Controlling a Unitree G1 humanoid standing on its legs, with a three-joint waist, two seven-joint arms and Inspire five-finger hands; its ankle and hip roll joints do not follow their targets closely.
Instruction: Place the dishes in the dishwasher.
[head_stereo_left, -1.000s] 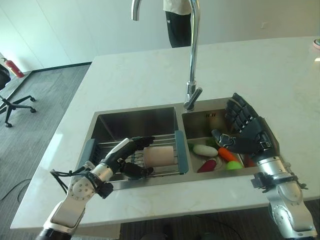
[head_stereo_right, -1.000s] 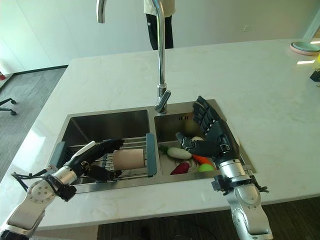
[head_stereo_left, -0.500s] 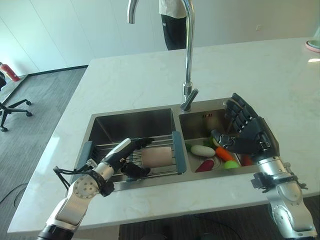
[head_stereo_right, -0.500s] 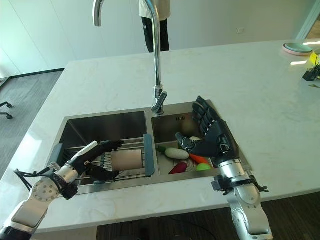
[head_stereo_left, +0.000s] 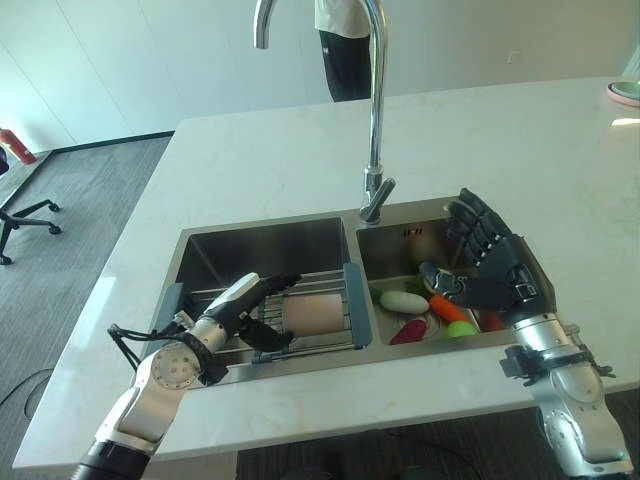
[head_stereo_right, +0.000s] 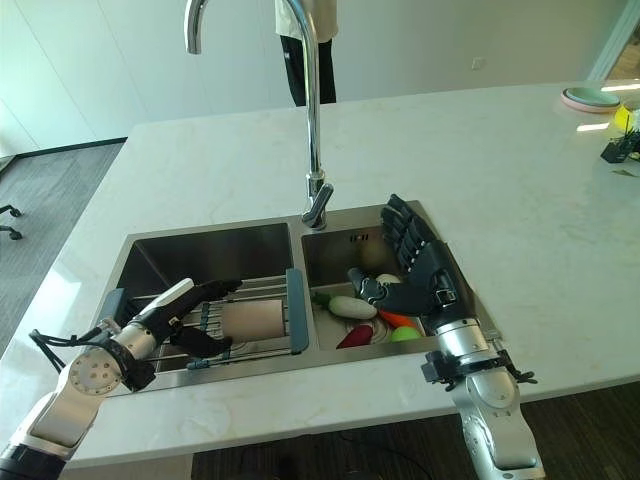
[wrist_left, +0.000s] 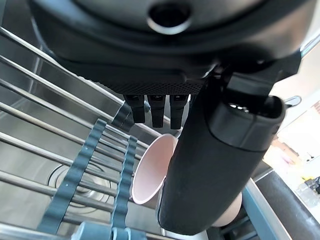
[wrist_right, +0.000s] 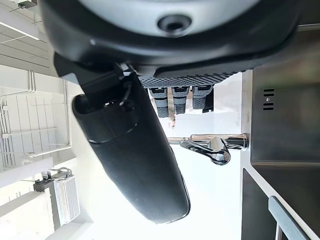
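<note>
In the left eye view, a pink cup is seen lying on its side on a wire rack laid across the front part of the left basin of the sink, which is set in the white bench. The left hand is held just beside the cup, its fingers spread and reaching over the rack; whether the cup is touched cannot be told. The right hand is held open, fingers straight, over the right basin, where toy vegetables lie.

In the right eye view, a tall faucet stands behind the sink, and a person stands beyond the far edge of the bench.

In the left wrist view, the cup's open mouth is seen past the thumb.

In the right wrist view, the fingers are extended. No writing can be read.
</note>
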